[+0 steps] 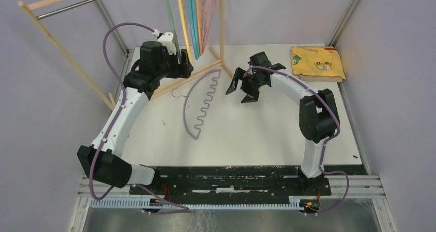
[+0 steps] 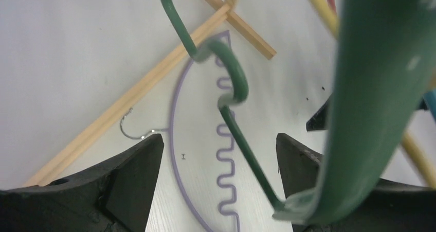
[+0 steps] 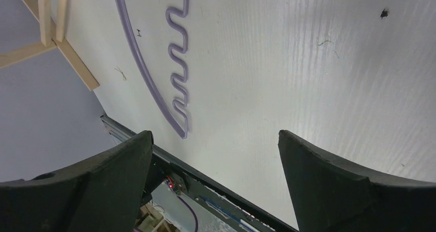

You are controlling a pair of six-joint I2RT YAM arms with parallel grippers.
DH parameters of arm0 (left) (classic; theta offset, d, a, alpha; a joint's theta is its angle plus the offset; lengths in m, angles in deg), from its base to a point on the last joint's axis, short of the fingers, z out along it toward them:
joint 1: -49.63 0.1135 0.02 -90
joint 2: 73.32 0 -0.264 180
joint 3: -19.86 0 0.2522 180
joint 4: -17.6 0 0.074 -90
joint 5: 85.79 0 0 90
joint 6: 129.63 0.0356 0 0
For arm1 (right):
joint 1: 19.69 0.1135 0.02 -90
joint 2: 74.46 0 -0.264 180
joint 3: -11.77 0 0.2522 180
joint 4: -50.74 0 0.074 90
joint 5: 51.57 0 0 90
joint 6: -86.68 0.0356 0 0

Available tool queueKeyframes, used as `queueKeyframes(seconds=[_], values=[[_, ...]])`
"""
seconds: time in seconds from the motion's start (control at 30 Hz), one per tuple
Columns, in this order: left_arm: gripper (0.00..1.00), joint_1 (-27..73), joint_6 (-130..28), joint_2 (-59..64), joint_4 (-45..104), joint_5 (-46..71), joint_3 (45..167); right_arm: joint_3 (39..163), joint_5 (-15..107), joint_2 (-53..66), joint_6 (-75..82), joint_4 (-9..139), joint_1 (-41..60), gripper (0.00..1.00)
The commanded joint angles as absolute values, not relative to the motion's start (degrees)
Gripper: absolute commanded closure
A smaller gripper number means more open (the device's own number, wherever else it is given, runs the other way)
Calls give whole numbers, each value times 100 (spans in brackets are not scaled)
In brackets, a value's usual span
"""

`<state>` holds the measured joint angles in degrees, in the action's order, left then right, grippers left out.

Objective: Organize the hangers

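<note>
Hangers (image 1: 193, 16) in green, yellow, blue, orange and pink hang bunched at the far side, on the wooden rack (image 1: 61, 52). A purple hanger (image 1: 197, 106) lies flat on the surface (image 1: 267, 134), its hook toward the left arm. The left gripper (image 2: 218, 138) has its jaws spread, and the green hanger (image 2: 237, 83) passes between them. The right gripper (image 3: 214, 134) hovers just beside the purple hanger, jaws spread wide.
</note>
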<state>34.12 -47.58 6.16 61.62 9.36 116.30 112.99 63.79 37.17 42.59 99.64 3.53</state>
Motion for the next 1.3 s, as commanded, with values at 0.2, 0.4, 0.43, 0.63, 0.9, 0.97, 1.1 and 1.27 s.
queueKeyframes(seconds=[0.2,0.4,0.43,0.63,0.9,0.97,1.1,1.27], values=[[11,3424,-4539,-751,5760,1567,10197,11589,6089,3505,3857,10235,659,0],[11,3434,-4736,-1060,6060,1017,9671,12306,5777,3871,3613,10534,1398,2],[11,3434,-4807,-1124,6094,902,9560,12532,5719,3998,3560,10594,1587,3],[12,3459,-5343,-1763,6211,516,8929,13978,5708,5217,3555,10857,2399,13],[13,3495,-5871,-2206,6507,154,8568,15845,5385,6634,3582,11298,2966,30],[13,3504,-5979,-2311,6563,44,8524,15873,5263,6749,3555,11305,3059,32],[13,3504,-6185,-2478,6750,-279,8508,15759,5177,6929,3535,11248,3168,41],[14,3497,-6429,-2716,6995,-434,8405,15814,5044,7074,3468,11262,3332,46]])
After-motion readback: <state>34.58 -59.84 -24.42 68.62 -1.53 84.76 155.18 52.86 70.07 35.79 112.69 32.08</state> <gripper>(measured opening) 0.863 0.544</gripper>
